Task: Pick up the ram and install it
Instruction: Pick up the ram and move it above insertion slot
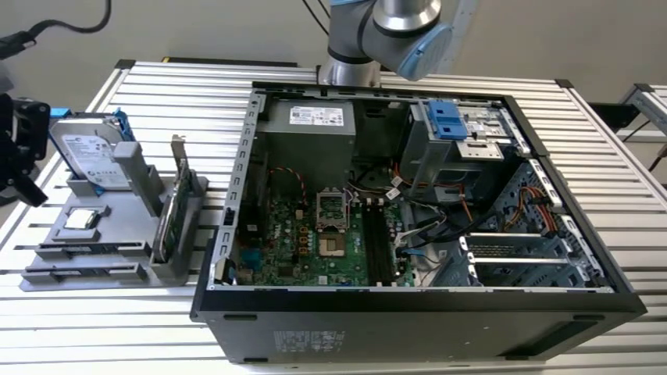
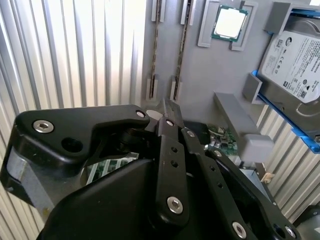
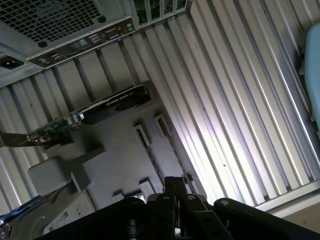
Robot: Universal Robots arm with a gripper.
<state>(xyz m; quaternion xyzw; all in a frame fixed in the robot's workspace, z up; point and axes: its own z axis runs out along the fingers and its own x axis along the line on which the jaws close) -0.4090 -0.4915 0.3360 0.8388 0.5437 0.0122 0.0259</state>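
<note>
In the exterior view, the ram [image 1: 92, 248] stands on edge in the gray tray [image 1: 105, 228], near the worktop's [image 1: 156, 78] edge at the exterior view's left.

In the second wrist view, my pincer [image 2: 167, 107] is clenched on nothing, with the ram [image 2: 156, 50] beyond its tips and apart. If I descend like this, I judge I'd jab the stick's top edge.

In the first wrist view, my pincer [image 3: 175, 184] hangs above the tray [image 3: 120, 155].
</note>
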